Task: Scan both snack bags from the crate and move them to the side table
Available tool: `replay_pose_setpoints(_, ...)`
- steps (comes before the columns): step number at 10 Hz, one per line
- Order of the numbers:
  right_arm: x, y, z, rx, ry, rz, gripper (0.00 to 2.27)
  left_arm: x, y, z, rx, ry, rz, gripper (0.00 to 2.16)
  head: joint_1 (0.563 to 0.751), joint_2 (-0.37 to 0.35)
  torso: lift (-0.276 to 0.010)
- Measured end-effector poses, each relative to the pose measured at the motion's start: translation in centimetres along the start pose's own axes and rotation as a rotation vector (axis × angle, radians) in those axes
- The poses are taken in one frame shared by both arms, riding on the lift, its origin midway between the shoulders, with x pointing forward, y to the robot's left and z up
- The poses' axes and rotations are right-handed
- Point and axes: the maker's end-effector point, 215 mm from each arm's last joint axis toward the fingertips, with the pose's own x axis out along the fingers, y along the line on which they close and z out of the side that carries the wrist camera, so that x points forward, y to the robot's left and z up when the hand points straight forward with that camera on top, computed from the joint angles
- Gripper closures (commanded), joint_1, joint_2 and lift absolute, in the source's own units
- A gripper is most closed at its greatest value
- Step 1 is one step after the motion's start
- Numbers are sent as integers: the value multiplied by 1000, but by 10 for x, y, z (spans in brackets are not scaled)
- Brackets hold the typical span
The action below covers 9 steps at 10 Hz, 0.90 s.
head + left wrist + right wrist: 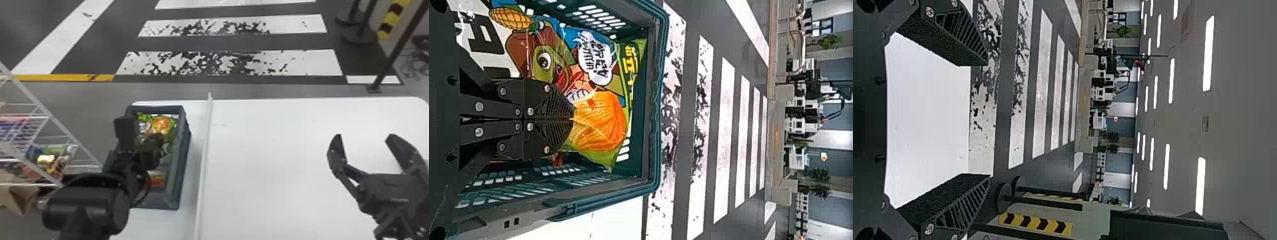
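Here's the bag (601, 125), down in the crate (182, 159), glossy green, orange heap beside 1 big-eyed cartoon face and a white bubble! Left gripper (158, 138) clenched right at it; can't tell if film's pinched. Right gripper (364, 136) spread wide over the table (271, 159)!
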Motion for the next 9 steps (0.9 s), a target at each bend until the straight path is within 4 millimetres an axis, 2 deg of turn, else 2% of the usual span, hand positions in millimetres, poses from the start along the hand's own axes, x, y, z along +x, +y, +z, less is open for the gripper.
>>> replay_pose_setpoints(9,3,-1,1,0,-2,0,124,-48,6,45,104,-80,103,2094,695,139,-29)
